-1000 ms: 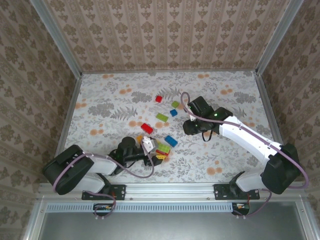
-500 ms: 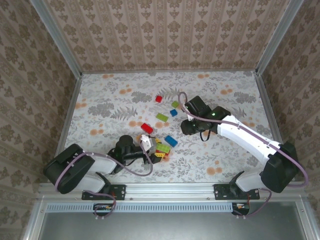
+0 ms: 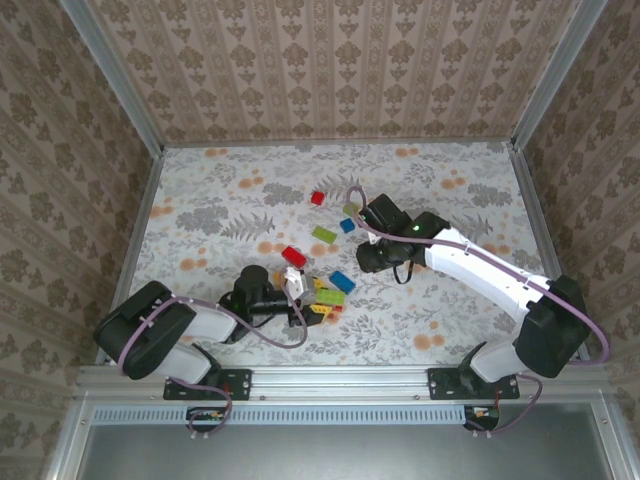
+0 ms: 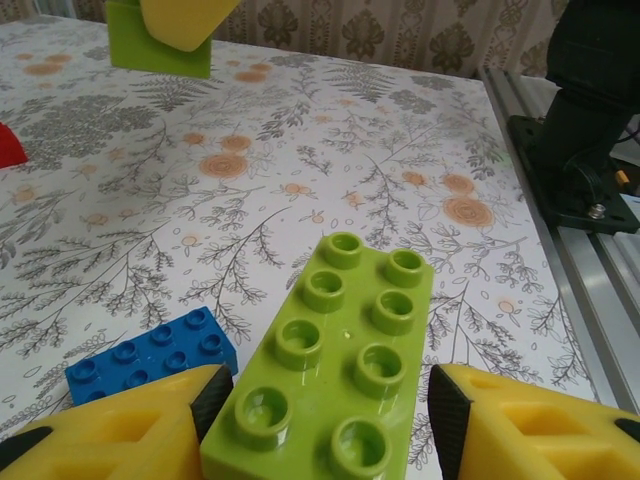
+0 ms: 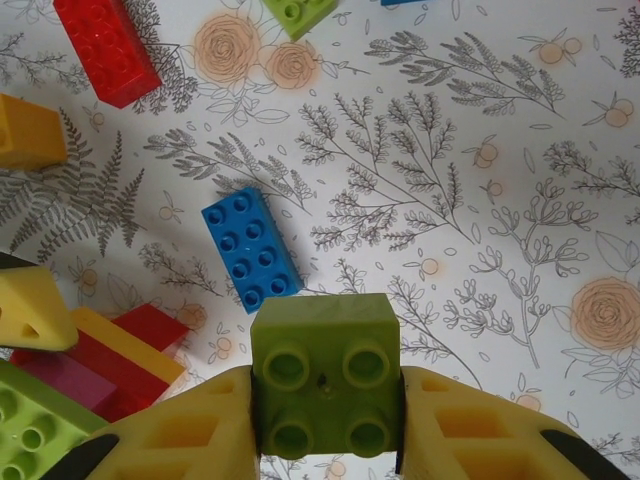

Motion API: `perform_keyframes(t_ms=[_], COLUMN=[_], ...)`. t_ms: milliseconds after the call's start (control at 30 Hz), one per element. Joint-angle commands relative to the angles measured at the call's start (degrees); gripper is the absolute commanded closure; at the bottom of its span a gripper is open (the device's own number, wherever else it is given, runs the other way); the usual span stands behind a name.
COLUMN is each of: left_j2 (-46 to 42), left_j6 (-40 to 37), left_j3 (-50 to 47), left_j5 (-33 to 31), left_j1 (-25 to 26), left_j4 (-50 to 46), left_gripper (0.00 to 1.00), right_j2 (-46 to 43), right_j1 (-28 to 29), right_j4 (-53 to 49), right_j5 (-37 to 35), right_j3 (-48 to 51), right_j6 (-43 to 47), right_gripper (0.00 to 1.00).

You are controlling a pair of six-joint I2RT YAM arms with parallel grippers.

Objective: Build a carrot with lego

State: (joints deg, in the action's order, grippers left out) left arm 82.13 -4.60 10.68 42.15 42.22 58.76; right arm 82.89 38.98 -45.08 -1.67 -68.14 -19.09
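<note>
Lego scattered mid-desk (image 3: 200, 210), main cluster (image 3: 325, 297) near centre, just right of the left tool (image 3: 292, 288). Left wrist view: left tool (image 4: 325, 425) straddles a green oblong brick (image 4: 345, 340) lying studs-up on top of a stack of bricks. The yellow fingers (image 4: 120, 435) sit either side of it, one pad against the brick edge, a sliver of desk showing at the other pad, so the jaws are parted around it and not clamped. A blue brick (image 4: 150, 350) lies just beside it on the desk. Right tool (image 3: 368, 258) is right of the cluster and far of it, near the blue brick (image 3: 342, 282). Right wrist view: right tool (image 5: 325, 400) is closed on a green square brick (image 5: 325, 330), gripped by both side faces, studs facing the camera. It looks raised off the desk. Below it are the blue brick (image 5: 250, 248), a red oblong brick (image 5: 105, 45) further off, and a red, orange and magenta stack (image 5: 120, 355) under the green oblong brick (image 5: 30, 430). The held square brick also shows at the top of the left wrist view (image 4: 160, 50). Loose pieces further back on the desk: a small red brick (image 3: 317, 198), a second green oblong (image 3: 324, 234) and a small blue brick (image 3: 347, 225), all apart from each other.
</note>
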Motion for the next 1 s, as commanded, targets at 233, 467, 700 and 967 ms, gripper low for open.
perform_keyframes(t_ms=[233,467,700,967], left_j2=[0.9,1.5,1.5,2.6], left_j6=[-1.2,-2.2,-2.6,-2.9], left_j3=[1.4,2.4,2.7,3.3], left_j5=[3.3,3.3,4.2,5.0], left_j1=[-0.2,-0.2,-0.3,-0.2], left_j4=[0.7,-1.1,-1.5,-2.1], left_gripper=[0.43,0.42,0.47,0.52], right_j2=[-0.8,-1.7,0.2,1.9], right_j1=[3.8,6.2,9.1,11.2], right_j4=[-8.3,-8.2,-9.0,-11.8], right_j5=[-1.0,-2.7,-3.3,-4.3], right_j3=[-3.3,-2.5,-3.8,-7.5], right_j6=[-7.3,-9.5,-11.3,-12.2], right_gripper=[0.70,0.70,0.70,0.71])
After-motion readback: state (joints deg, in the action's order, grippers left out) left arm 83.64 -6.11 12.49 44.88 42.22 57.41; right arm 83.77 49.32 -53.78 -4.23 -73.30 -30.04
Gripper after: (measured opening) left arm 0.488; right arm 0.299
